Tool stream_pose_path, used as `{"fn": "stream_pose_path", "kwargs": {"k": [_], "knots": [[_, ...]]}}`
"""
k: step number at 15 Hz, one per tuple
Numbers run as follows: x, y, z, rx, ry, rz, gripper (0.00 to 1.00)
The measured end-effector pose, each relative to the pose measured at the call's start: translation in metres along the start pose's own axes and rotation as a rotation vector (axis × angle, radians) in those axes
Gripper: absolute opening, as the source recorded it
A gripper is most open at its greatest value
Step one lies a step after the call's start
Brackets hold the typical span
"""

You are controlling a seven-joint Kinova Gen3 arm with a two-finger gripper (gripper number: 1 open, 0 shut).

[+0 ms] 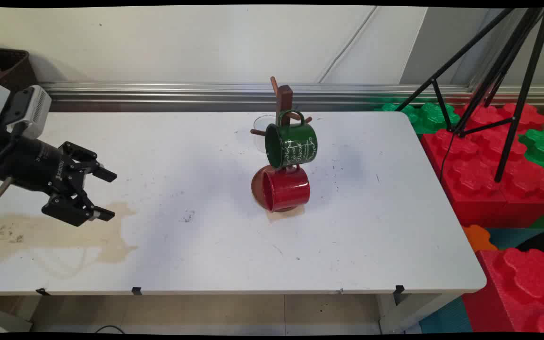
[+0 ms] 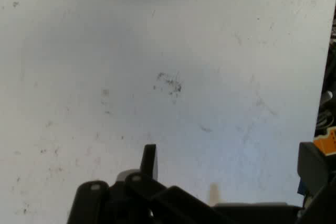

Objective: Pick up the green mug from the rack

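The arm's shadow is spreading across the left end of the table, a pale brown patch lying under and just past the gripper, which is hanging over that end with its two black fingers standing wide apart and holding nothing. From the hand camera the gripper is looking down on bare, scuffed tabletop, with a small dark smudge ahead of it and one finger rising at the bottom of the picture while the other is showing at the right edge. Behind the arm, in the far left corner, a dark basket is sitting against the wall. Moving right, well apart from the gripper, a wooden mug stand is standing upright near the middle of the table toward its far edge, its round brown base resting on the surface. A green mug with white lettering is hanging from one of its pegs by the handle, mouth turned to the left. Just below it a red mug is hanging from a lower peg over the base, mouth also to the left, touching or nearly touching the green one above. Something clear, like a glass, is showing behind the stand, too faint to make out. Farther right, off the table's end, a black tripod is standing on big red and green foam blocks.
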Motion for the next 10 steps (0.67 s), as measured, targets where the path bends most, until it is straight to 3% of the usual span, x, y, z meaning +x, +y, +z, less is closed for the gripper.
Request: {"fn": "stream_pose_path", "kwargs": {"k": [10], "knots": [[0.025,0.015,-0.007,0.007,0.064,-0.043,1.0]]}}
